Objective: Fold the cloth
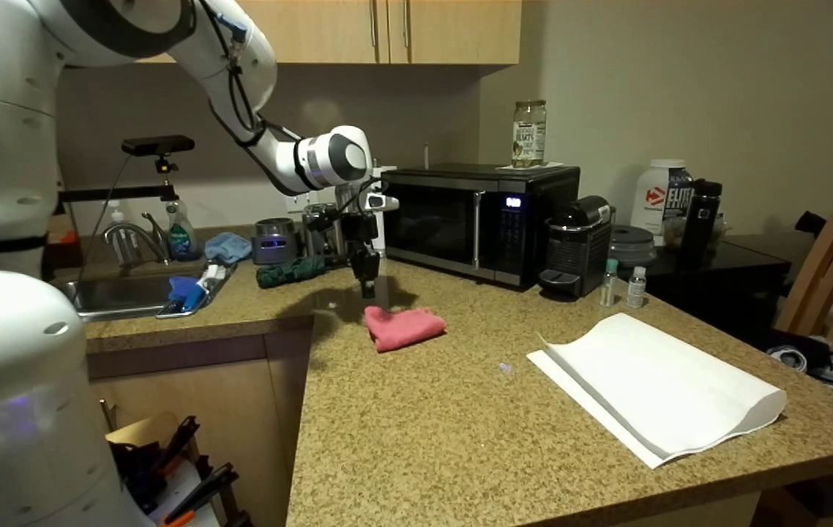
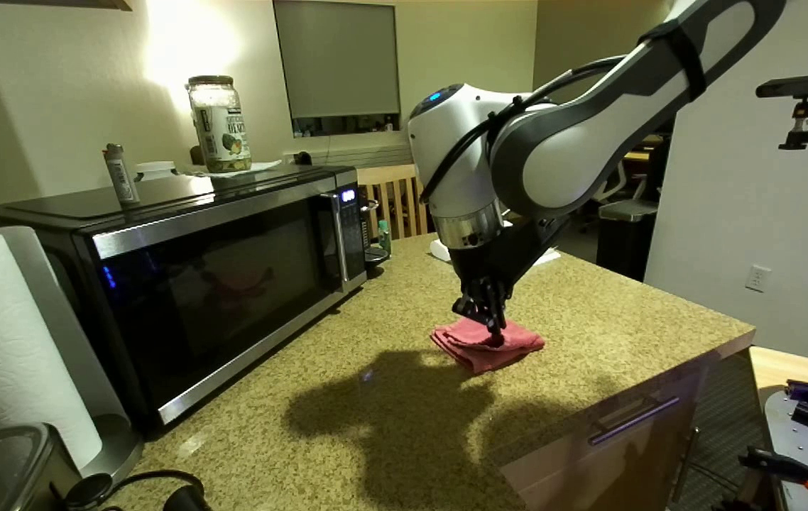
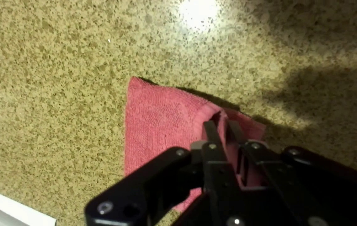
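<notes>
Starting in an exterior view: pink-red cloth [image 1: 405, 328] on the speckled countertop [image 1: 424, 439], out in front of the microwave oven [image 1: 446, 219], with the black gripper [image 1: 367, 288] pointing down at one edge of that cloth.

In an exterior view again: fingertips [image 2: 494, 323] poised over a hollow of the fabric, and careful now, could easily catch several layers at once in so loose a stack, and drag the whole bundle away from the microwave oven.

Into the wrist view: poised, by the look of it, over a raised ridge of the pink-red cloth, with fingertips above both flanks. Small bite to take, though; could lose that ridge in a fast lift, or skew the fold with a sideways pull. Fine ribbed weave, soft and limp, with a smooth banded hem [image 3: 205, 114] below the fingertips, one crisp corner [image 3: 134, 84], nearly straight edges. Glossy, stone-look countertop, perhaps slick enough to let everything skid.
</notes>
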Tool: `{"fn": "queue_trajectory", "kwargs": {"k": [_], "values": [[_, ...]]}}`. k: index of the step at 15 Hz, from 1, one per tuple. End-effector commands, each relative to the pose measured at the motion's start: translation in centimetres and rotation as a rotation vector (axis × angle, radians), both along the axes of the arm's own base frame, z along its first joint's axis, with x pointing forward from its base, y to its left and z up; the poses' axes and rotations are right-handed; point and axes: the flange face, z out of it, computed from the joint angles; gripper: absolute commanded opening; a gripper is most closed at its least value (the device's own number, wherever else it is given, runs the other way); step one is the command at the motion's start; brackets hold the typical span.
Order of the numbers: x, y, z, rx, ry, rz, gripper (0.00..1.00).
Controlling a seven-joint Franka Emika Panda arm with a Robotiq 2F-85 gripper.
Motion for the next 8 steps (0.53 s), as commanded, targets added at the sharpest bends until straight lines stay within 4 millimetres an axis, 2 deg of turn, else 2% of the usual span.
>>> {"fn": "queue_trajectory", "kwargs": {"k": [1, 8], "values": [[-1.1, -0.2, 0.7, 0.01, -0.005, 0.046, 0.44], [-1.3, -0.2, -0.5, -0.002, 0.013, 0.06, 0.89]]}}
